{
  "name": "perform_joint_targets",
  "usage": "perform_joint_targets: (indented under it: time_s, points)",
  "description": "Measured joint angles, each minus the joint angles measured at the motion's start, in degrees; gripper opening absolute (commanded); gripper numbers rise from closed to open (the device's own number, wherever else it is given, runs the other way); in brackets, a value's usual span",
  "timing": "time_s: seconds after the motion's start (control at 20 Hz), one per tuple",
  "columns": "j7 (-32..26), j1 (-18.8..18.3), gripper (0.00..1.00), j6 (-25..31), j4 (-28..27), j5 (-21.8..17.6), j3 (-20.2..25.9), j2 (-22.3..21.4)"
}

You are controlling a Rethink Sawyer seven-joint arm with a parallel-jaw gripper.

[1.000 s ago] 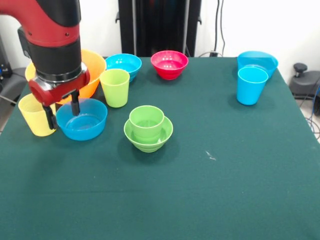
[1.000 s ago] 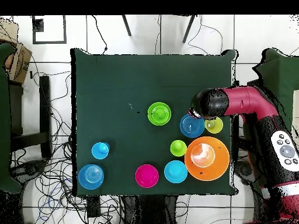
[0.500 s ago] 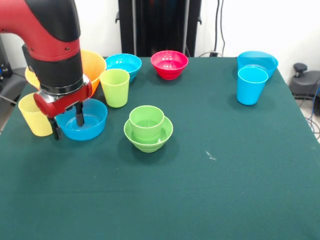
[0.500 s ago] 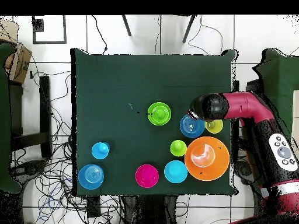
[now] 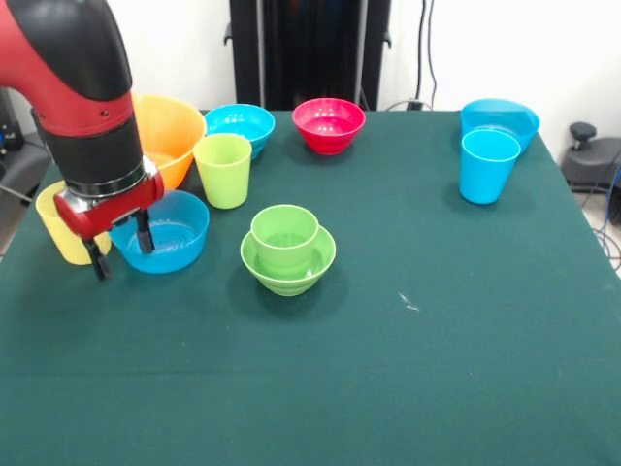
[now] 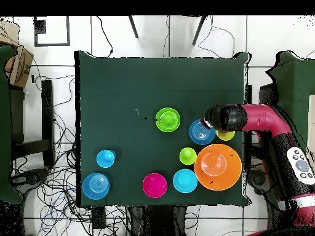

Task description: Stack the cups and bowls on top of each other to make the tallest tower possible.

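The tower (image 5: pixel 287 249) is a green stepped cup in a small green bowl at mid-table; it also shows in the overhead view (image 6: pixel 167 119). My gripper (image 5: pixel 121 250) is open, low over the left rim of a blue bowl (image 5: pixel 165 236), one finger inside and one outside. In the overhead view the gripper (image 6: pixel 207 123) is at that bowl's (image 6: pixel 201 133) edge. A pale yellow cup (image 5: pixel 60 231) stands just behind it, partly hidden. A yellow-green cup (image 5: pixel 223 170), an orange bowl (image 5: pixel 173 126), a small blue bowl (image 5: pixel 241 123), a red bowl (image 5: pixel 328 123), a sky-blue cup (image 5: pixel 488 165) and a shallow blue bowl (image 5: pixel 501 116) stand apart.
The table (image 5: pixel 388 369) is covered in dark green cloth. The arm (image 6: pixel 264 120) reaches in over the table's edge beside the pale yellow cup (image 6: pixel 226 135) and the orange bowl (image 6: pixel 218 167).
My gripper has come down and shifted slightly toward the table's edge, staying astride the blue bowl's rim. The fingers keep the same spread. No cup or bowl has moved.
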Motion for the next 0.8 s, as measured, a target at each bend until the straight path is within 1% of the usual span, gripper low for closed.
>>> perform_joint_targets:
  time_s: [0.35,0.8]
  points:
    - [0.0,-0.07,1.0,-0.01,-0.81,-0.18,0.0,2.19]
    - [0.0,0.86,1.0,-0.01,-0.8,-0.37,0.01,2.4]
